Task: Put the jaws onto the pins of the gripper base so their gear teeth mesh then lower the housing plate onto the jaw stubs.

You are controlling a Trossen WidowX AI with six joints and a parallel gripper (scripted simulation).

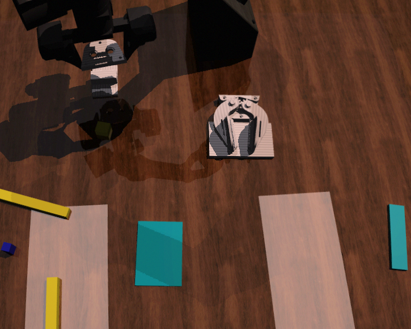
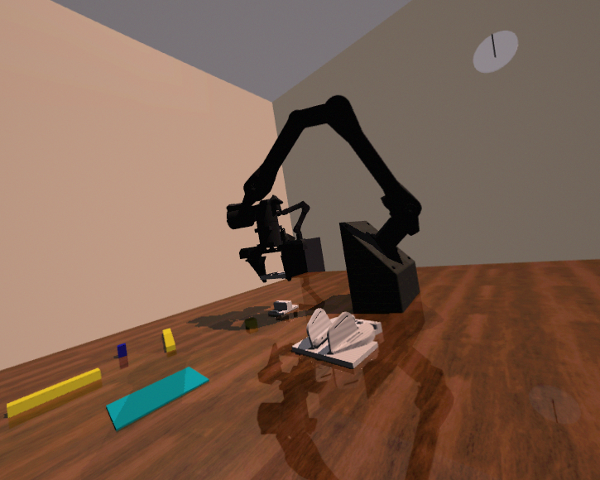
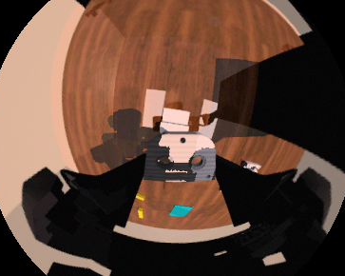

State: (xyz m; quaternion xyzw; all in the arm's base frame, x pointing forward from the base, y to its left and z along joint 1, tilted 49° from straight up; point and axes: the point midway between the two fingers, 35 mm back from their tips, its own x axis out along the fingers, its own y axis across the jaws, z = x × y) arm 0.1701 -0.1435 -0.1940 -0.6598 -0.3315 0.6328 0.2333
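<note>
My gripper [image 1: 104,64] [image 2: 276,278] [image 3: 179,157] is shut on the housing plate [image 1: 101,46] [image 2: 275,276] [image 3: 198,143], a flat white plate with two large holes. It holds the plate by its sides, in the air above a white stepped stand [image 1: 104,71] [image 2: 283,305] [image 3: 175,116]. The gripper base [image 1: 267,151] [image 2: 359,355] [image 3: 251,166] lies on the table, away from my gripper, to its right in the top view. The left jaw [image 1: 220,118] [image 2: 318,328] and right jaw [image 1: 263,119] [image 2: 343,333] lie on the base, side by side, their geared ends meeting. Exact tooth mesh is too small to tell.
An olive cube [image 1: 103,130] [image 2: 251,324] stands near the stand. The black arm mount [image 1: 221,38] [image 2: 375,273] stands behind the base. Yellow bars [image 1: 28,202] [image 1: 53,300], a blue cube [image 1: 8,248], a teal tile [image 1: 159,252], a teal bar [image 1: 397,236] and pale strips [image 1: 69,254] [image 1: 304,254] lie in front.
</note>
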